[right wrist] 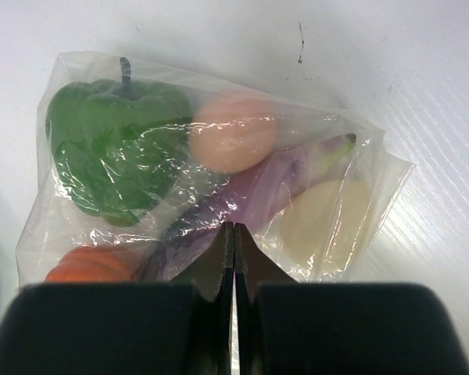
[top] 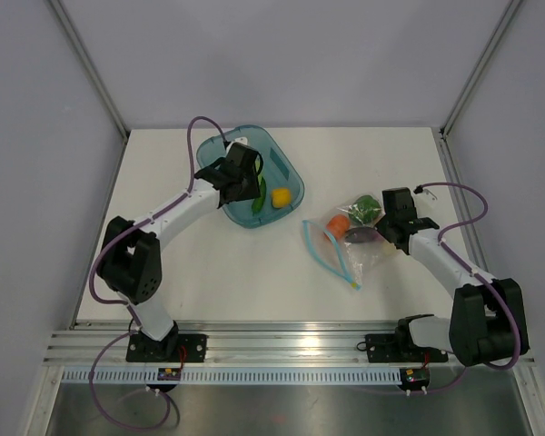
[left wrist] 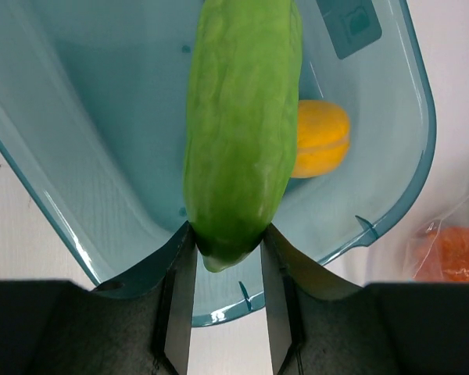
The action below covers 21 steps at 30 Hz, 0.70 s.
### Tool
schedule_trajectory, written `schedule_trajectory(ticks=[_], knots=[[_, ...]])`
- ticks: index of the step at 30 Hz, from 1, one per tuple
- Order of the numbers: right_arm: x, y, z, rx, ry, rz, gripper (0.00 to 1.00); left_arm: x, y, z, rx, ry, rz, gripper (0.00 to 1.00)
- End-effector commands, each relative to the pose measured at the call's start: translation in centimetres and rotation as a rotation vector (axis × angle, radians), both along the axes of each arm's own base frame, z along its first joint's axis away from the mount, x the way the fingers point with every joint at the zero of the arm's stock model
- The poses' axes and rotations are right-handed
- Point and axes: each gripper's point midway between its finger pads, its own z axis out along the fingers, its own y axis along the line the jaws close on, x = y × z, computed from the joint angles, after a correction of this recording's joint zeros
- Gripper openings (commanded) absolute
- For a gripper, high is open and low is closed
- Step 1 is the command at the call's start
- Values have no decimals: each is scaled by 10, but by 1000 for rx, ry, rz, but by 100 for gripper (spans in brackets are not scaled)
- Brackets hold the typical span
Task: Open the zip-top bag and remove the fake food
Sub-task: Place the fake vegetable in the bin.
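Gripping the cucumber (left wrist: 238,125) by its end, the left gripper (left wrist: 227,231) holds it above the tub (left wrist: 102,117), where a lemon (left wrist: 322,137) lies. Right of the tub the bag (right wrist: 305,133) lies flat, pepper (right wrist: 113,148) and eggplant (right wrist: 258,183) inside it; the right gripper (right wrist: 234,226), fingers (right wrist: 215,266) pressed together, hovers over the bag's edge farthest from the tub.

Bright, even overhead light leaves faint shadows on the table (top: 254,272) and glints on the bag (right wrist: 195,187); wrist views blur along the near edge.
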Motion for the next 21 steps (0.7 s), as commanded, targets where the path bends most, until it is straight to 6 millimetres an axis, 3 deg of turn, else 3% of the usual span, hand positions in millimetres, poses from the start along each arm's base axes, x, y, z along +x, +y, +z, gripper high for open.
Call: schedule_trajectory(ticks=[1, 7, 10, 15, 18, 19, 21], knots=[[3, -2, 7, 0, -35, -2, 1, 14, -7, 3, -81, -32, 1, 25], [4, 0, 6, 9, -28, 2, 13, 14, -11, 6, -118, -53, -15, 37], [5, 1, 5, 12, -26, 10, 18, 13, -12, 9, -127, -66, -23, 52], [3, -1, 7, 0, -24, 9, 25, 12, -12, 14, -135, -84, -32, 66], [2, -5, 13, -13, -47, -2, 36, 2, -19, 18, -182, -72, -69, 69], [1, -6, 15, -17, -58, -3, 45, -3, -22, 26, -202, -87, -80, 69], [1, -8, 17, -25, -66, -5, 53, -17, -31, 31, -214, -101, -110, 70]])
